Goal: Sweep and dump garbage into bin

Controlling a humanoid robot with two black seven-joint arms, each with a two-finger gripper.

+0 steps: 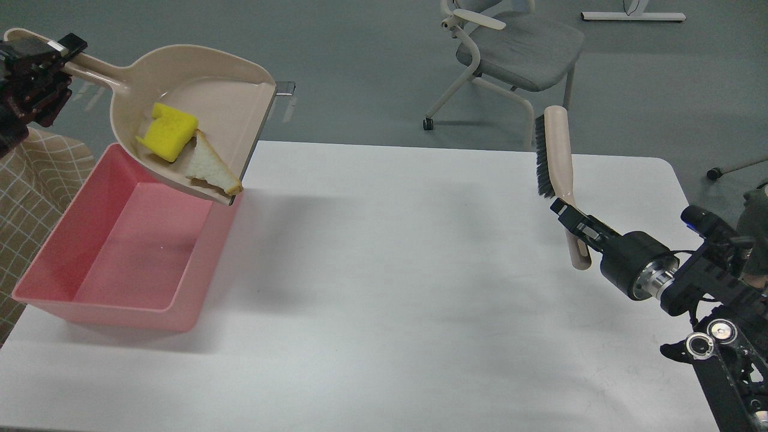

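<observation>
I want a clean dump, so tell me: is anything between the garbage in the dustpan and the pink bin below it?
Nothing visible. The sponge and bread slice lie at the low lip of the tilted dustpan, held by the left gripper above the bin, whose inside looks bare.

No writing, label, brand, number or sign can be read anywhere here.
</observation>
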